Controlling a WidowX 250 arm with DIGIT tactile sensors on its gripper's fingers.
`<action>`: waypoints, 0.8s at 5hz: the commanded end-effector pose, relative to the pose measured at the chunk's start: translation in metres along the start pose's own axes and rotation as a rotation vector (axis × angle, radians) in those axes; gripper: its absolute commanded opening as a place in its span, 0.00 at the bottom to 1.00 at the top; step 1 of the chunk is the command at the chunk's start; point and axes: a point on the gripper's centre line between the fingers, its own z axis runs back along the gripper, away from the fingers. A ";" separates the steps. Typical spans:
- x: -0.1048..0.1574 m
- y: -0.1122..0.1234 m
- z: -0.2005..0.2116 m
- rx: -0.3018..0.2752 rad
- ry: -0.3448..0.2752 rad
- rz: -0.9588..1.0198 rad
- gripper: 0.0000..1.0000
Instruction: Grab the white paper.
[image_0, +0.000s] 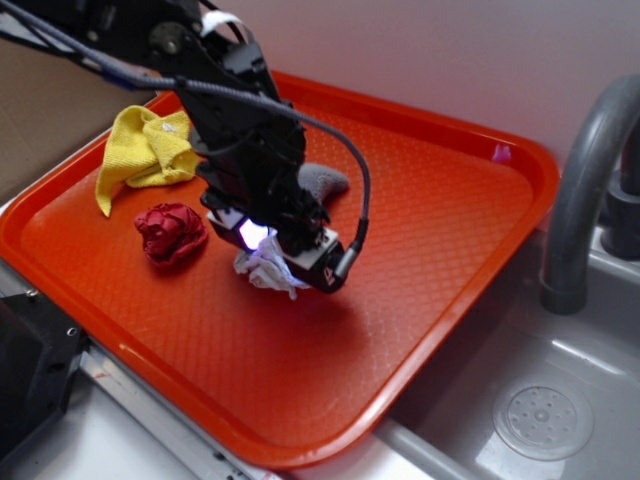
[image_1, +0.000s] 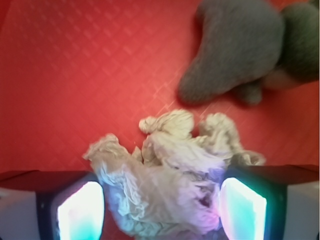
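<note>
An orange waffle-textured tray (image_0: 430, 250) sits beside a grey sink (image_0: 540, 400). Near its centre lies the crinkled white paper (image_1: 165, 180), jagged-edged, between the gripper (image_1: 162, 207) fingers, though whether they grip it is unclear. Fuzzy grey plush (image_1: 235, 50) at one o'clock, cut off. The arm (image_0: 240, 130) leans down, hiding most paper.

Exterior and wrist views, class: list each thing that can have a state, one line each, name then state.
white paper: crumpled, lying on the tray between the tool's fingers
tool: lowered around the paper; whether it grips cannot be told
grey plush toy: lying on the tray, apart from the paper
dark red wad: crumpled, untouched
yellow cloth: bunched up
orange tray: flat beside the sink
</note>
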 end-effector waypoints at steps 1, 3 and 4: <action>0.000 -0.004 0.001 0.001 -0.028 -0.015 0.00; 0.000 -0.002 -0.001 0.017 -0.030 -0.014 0.00; 0.001 -0.002 0.000 0.024 -0.035 -0.026 0.00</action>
